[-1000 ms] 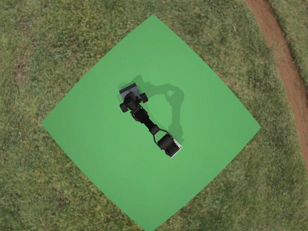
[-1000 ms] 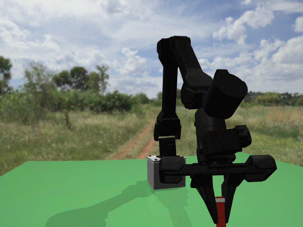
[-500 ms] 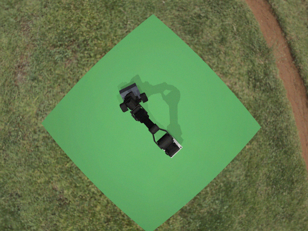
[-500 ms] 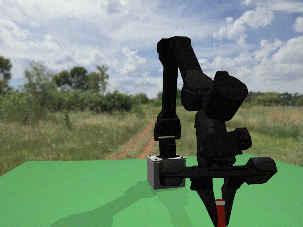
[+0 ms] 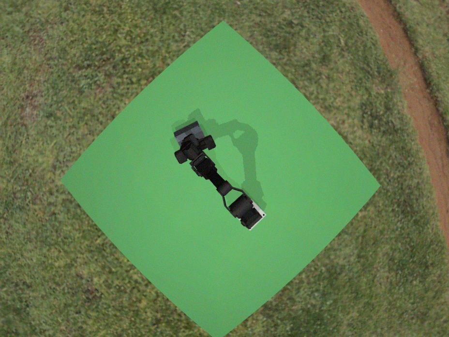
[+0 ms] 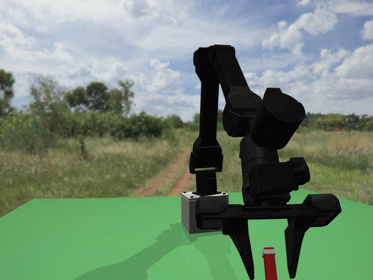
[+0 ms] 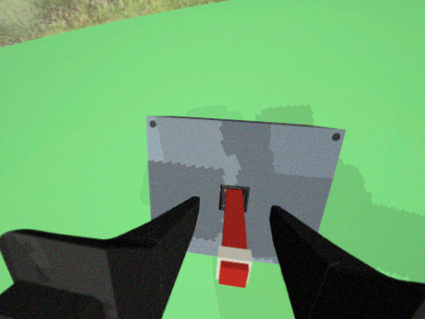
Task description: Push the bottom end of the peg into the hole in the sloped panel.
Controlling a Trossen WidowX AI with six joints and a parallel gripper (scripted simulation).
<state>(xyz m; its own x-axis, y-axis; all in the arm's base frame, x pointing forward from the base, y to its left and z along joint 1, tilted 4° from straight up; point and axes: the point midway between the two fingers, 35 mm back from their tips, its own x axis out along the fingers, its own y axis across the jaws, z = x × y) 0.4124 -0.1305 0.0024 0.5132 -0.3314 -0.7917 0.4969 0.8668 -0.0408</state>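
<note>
The red peg [image 6: 270, 266] [image 7: 234, 225], square in section with a pale band near its top, stands with its bottom end in the square hole [image 7: 223, 202] of the grey sloped panel [image 7: 183, 142] [image 5: 187, 129]. How deep it sits cannot be seen. A dark gap shows around the peg at the hole's upper edge and sides. My gripper [image 6: 271, 277] [image 7: 234, 207] is open, with one finger on each side of the peg and a gap between each finger and the peg. In the top view the arm hides the peg.
The arm's light grey base box [image 6: 186, 213] [image 5: 259, 208] stands behind the gripper in the exterior view. The green table top [image 5: 144, 217] [image 6: 90, 223] [image 7: 92, 115] carries the panel and the arm's shadow. Grass lies beyond its edges.
</note>
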